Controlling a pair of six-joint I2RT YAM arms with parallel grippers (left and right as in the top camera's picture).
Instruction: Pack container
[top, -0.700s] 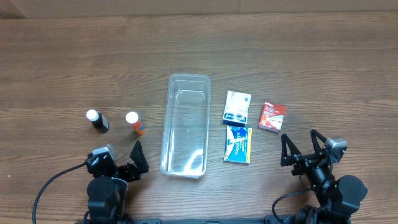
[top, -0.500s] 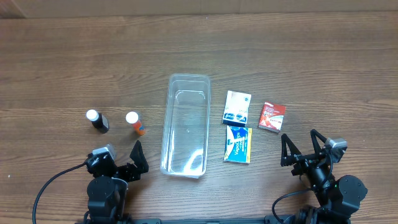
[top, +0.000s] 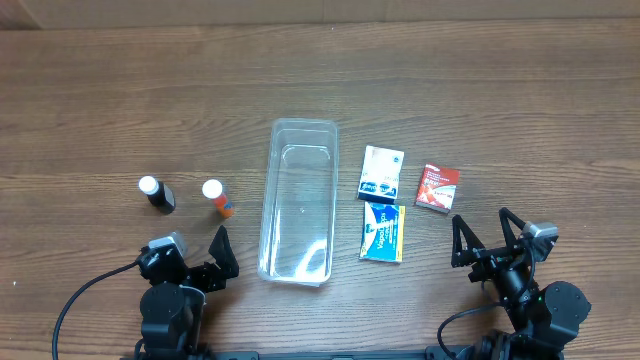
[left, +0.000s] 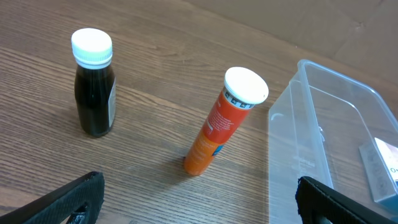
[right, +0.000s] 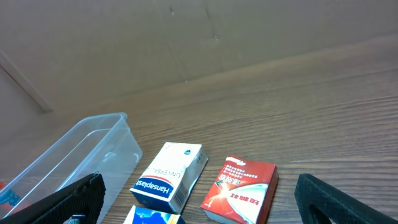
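The clear plastic container (top: 297, 200) lies empty mid-table, long side running front to back; it also shows in the left wrist view (left: 323, 149) and the right wrist view (right: 74, 155). Left of it stand a dark bottle with a white cap (top: 156, 193) (left: 93, 81) and an orange tube with a white cap (top: 217, 197) (left: 222, 119). Right of it lie a white and blue Hansaplast box (top: 381, 173) (right: 171, 175), a blue and yellow box (top: 383, 232) (right: 152, 216) and a red box (top: 437, 187) (right: 240, 189). My left gripper (top: 198, 262) (left: 199, 208) and right gripper (top: 490, 238) (right: 199, 205) are open and empty near the front edge.
A brown cardboard wall (right: 186, 37) stands along the far edge of the wooden table (top: 500, 90).
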